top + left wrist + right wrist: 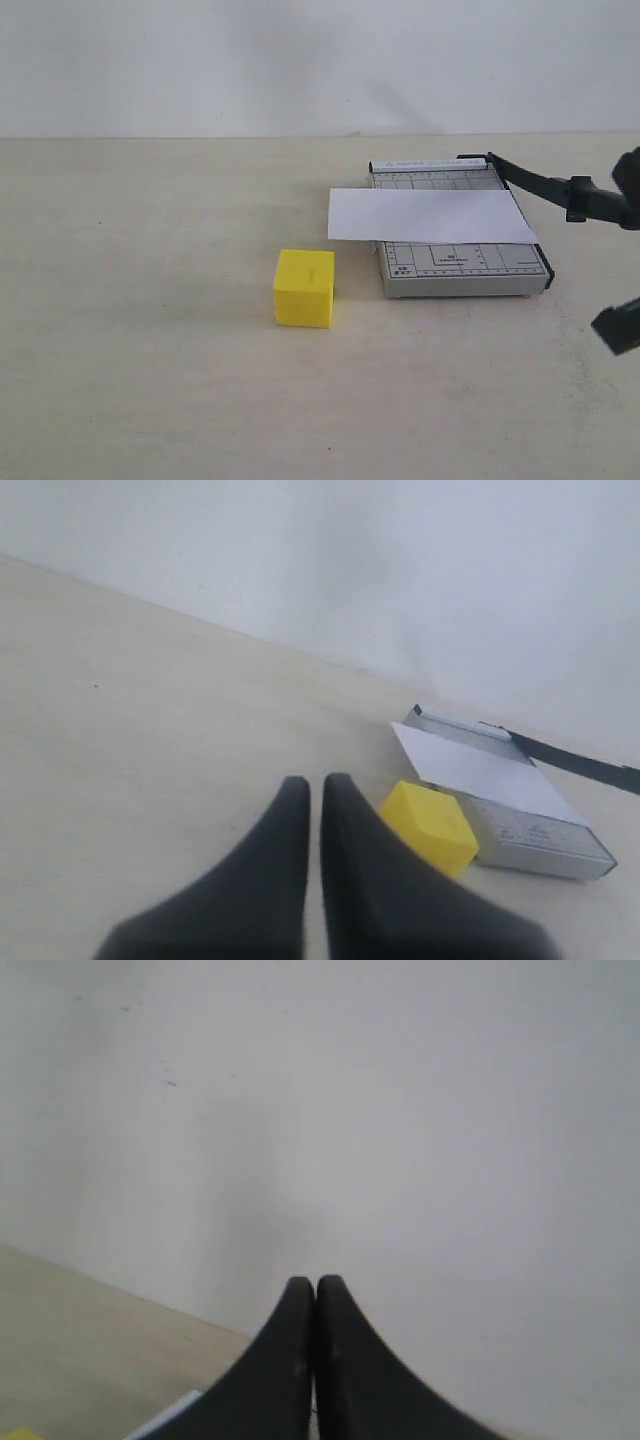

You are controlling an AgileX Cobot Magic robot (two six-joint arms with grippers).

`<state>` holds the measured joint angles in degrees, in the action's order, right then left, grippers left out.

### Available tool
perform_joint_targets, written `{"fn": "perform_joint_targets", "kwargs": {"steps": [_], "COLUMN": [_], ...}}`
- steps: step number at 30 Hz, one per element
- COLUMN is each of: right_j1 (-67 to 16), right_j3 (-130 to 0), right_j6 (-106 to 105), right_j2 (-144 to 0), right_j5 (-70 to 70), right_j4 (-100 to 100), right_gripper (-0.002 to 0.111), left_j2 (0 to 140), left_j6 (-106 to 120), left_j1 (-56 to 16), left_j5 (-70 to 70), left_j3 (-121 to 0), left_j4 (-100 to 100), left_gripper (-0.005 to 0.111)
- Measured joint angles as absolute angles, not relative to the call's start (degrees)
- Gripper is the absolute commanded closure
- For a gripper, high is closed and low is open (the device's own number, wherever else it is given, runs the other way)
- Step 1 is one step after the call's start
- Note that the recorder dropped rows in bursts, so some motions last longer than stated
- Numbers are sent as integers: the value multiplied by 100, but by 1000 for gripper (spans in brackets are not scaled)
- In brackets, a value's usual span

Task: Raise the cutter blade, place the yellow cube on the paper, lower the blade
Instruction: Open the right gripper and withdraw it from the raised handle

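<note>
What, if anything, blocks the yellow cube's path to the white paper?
Nothing visible: only bare table separates the bright yellow cube and the white paper sheet, and the long black cutter blade angles clear of it.

Left jaws nearly together; right jaws pressed fully together.

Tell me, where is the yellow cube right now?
The yellow cube sits on the table near the middle of the exterior view, just left of the grey cutter base and in front of the paper's overhanging end.
</note>
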<state>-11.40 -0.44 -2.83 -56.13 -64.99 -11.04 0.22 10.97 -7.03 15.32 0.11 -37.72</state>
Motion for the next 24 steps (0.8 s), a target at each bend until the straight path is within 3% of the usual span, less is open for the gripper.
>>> {"fn": "perform_joint_targets", "kwargs": {"steps": [7,9,18,24], "right_j1": [-1140,-1140,-1140,-1140], "right_j3": [-33,-102,-2223,-1841], "right_j6": [-1049,-1454,-2504,-2501], "right_j2": [-5613,-5613,-5596,-4544], "right_j5": [-5963,-5328,127,454], "right_j4": [2323,2501,2866,2855], "right_gripper": [108,108,108,109], "left_j2": [22,22,22,22], "left_j6": [1097,1097,1312,1407], "left_j1": [-703,-703,-703,-703], "left_j5": [1328,1189,1035,783], "left_j3": [11,11,11,11], "left_j4": [-4203,-4243,-4264,-4251], "left_gripper": [102,102,102,102]}}
